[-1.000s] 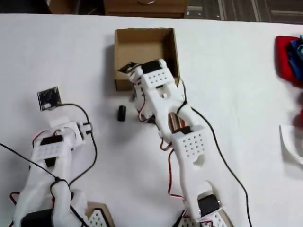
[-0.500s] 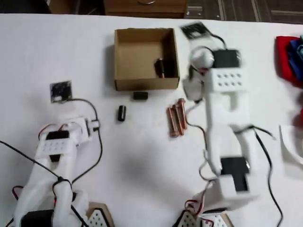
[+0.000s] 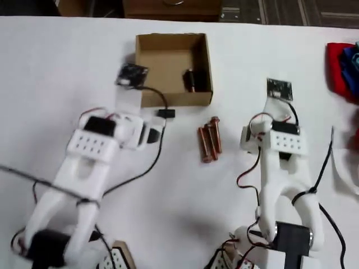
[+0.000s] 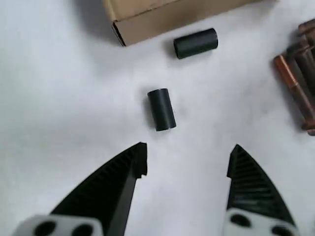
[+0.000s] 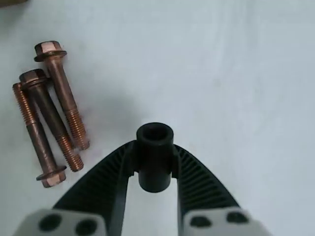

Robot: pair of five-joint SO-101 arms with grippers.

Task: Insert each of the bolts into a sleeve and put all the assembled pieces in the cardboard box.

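The cardboard box [image 3: 174,67] stands at the back of the table with one dark assembled piece [image 3: 189,80] inside. Three copper bolts [image 3: 208,140] lie side by side in front of it. One black sleeve [image 3: 166,114] rests by the box's front wall. My left gripper [image 4: 188,150] hangs open just short of a second black sleeve [image 4: 162,109], with the sleeve by the box [image 4: 195,43] lying beyond it. My right gripper [image 5: 154,146] is shut on an upright black sleeve [image 5: 155,135], a short way from the bolts [image 5: 49,113].
A red cloth [image 3: 342,67] and a white object [image 3: 345,168] lie at the table's right edge. Black and red cables [image 3: 151,162] trail from both arms over the table. Bare white table lies between the arms.
My left arm has swung forward and to the right, up to the sleeve near the box. My right arm has left the box and drawn back to the right of the bolts.
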